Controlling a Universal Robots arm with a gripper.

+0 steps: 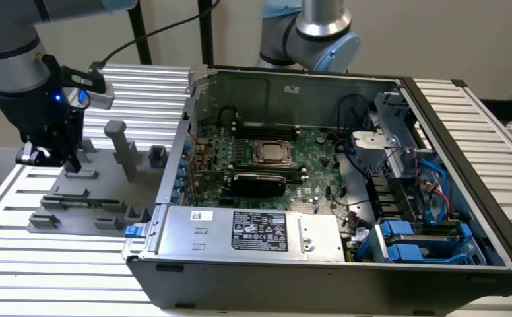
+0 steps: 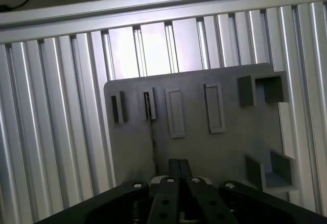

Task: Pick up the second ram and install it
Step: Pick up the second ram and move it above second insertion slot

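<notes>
My claw [image 1: 73,165], shut tight with nothing between its fingers, hangs over the grey holder tray [image 1: 102,181]; the second ram [image 1: 78,197] stands on edge in that tray, near my fingertips

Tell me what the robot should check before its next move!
1. Black gripper, jaws shut with nothing between them: ok.
2. Gripper above the grey plastic holder tray: ok.
3. Thin green ram stick gripped: not ok, it stands in the tray.
4. Black metal computer case open on top: ok.
5. Free ram slot on the green motherboard: cannot tell.
</notes>
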